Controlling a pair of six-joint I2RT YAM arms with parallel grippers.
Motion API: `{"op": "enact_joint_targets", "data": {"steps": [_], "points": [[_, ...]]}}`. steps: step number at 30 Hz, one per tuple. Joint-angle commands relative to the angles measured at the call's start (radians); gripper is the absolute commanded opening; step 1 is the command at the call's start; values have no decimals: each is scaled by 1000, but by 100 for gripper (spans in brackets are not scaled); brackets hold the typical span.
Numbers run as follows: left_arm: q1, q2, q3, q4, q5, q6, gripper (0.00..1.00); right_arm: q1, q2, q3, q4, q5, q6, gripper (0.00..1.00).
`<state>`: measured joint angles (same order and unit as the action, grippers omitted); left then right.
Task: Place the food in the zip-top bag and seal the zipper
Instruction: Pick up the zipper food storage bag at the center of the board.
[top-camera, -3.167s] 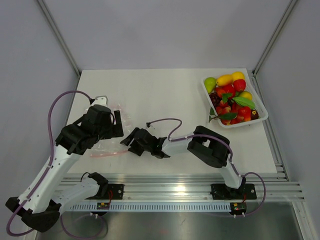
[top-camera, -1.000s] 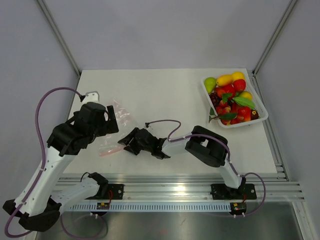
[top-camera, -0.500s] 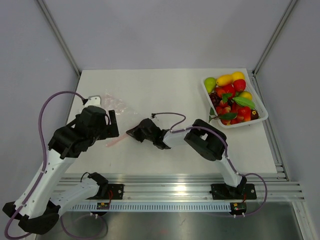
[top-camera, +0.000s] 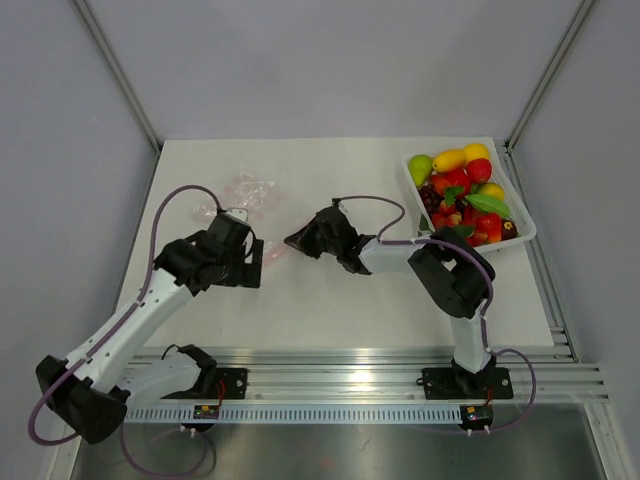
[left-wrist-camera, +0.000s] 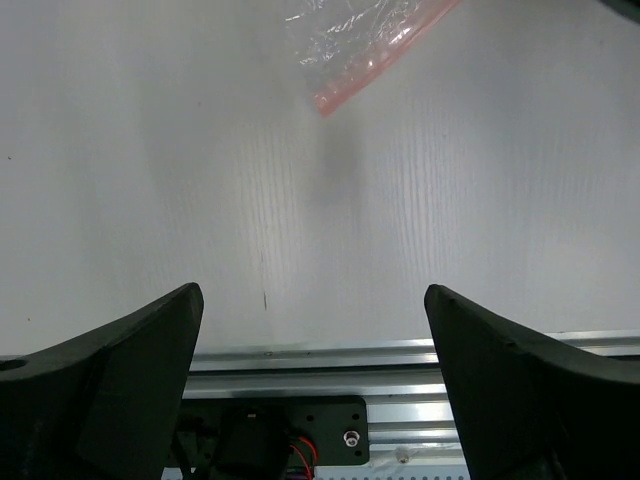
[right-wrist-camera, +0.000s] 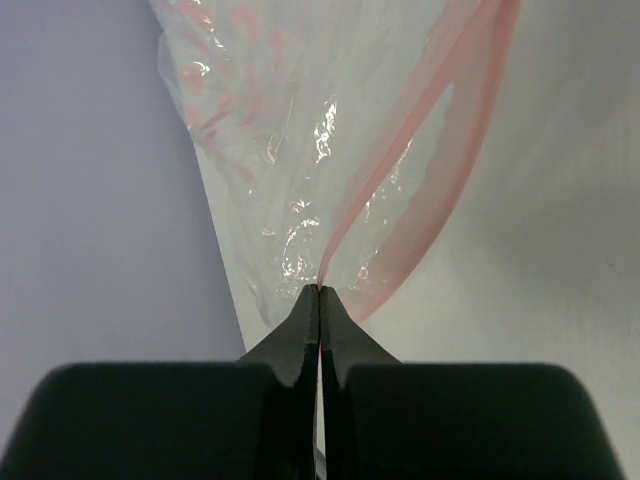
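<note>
The zip-top bag (top-camera: 246, 190) lies crumpled on the table left of centre, and its mouth end is lifted toward my right gripper (top-camera: 296, 241). In the right wrist view that gripper (right-wrist-camera: 318, 290) is shut on the pink-red zipper (right-wrist-camera: 452, 165), with the clear bag (right-wrist-camera: 270, 150) hanging beyond the tips. My left gripper (top-camera: 252, 264) is just near of the bag, open and empty. Its wrist view shows the wide-apart gripper (left-wrist-camera: 310, 300) over bare table, with a bag corner (left-wrist-camera: 355, 40) at the top. The food (top-camera: 462, 195) is piled in the white tray.
The white tray (top-camera: 526, 236) stands at the table's far right corner, beside an upright frame post (top-camera: 545, 90). An aluminium rail (top-camera: 350, 375) with both arm bases runs along the near edge. The right arm's purple cable (top-camera: 370, 200) loops above its wrist.
My right gripper shut on the bag's zipper edge and pulled it farther back and to the right. My left gripper came down toward the table, still open.
</note>
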<state>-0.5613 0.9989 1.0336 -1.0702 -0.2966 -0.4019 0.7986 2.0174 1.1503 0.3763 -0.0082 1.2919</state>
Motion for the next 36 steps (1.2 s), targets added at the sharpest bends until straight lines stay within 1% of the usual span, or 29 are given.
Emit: {"op": "enact_joint_targets", "data": {"steps": [1,3,7,8,11,14,16,20,21,23,29,31,36], "points": [[-34,56,-10,85,11,35,96,10,-86,-37,-19,-52,-59,0],[-58,64,-10,105,5,47,96,10,-124,-58,-46,-58,-62,0],[-95,75,-1,151,39,90,95,10,-195,-81,-105,-81,-81,0],[-123,90,3,162,33,97,95,10,-209,-80,-122,-88,-86,0],[-181,127,14,190,-28,94,95,10,-270,-74,-186,-107,-103,0],[-233,153,26,225,-42,92,95,10,-325,-66,-241,-118,-117,0],[-250,182,36,234,-79,87,93,10,-358,-63,-266,-128,-118,0],[-258,219,74,263,-105,83,86,11,-394,-61,-292,-150,-128,0],[-258,219,78,272,-111,86,82,13,-407,-63,-303,-151,-134,0],[-258,218,89,291,-107,87,77,16,-417,-67,-315,-144,-140,0],[-259,216,89,314,-76,84,74,16,-450,-92,-326,-147,-146,0],[-259,230,94,319,-91,83,70,19,-454,-93,-323,-150,-143,0],[-265,276,123,322,-136,92,66,25,-462,-95,-312,-156,-131,0]]}}
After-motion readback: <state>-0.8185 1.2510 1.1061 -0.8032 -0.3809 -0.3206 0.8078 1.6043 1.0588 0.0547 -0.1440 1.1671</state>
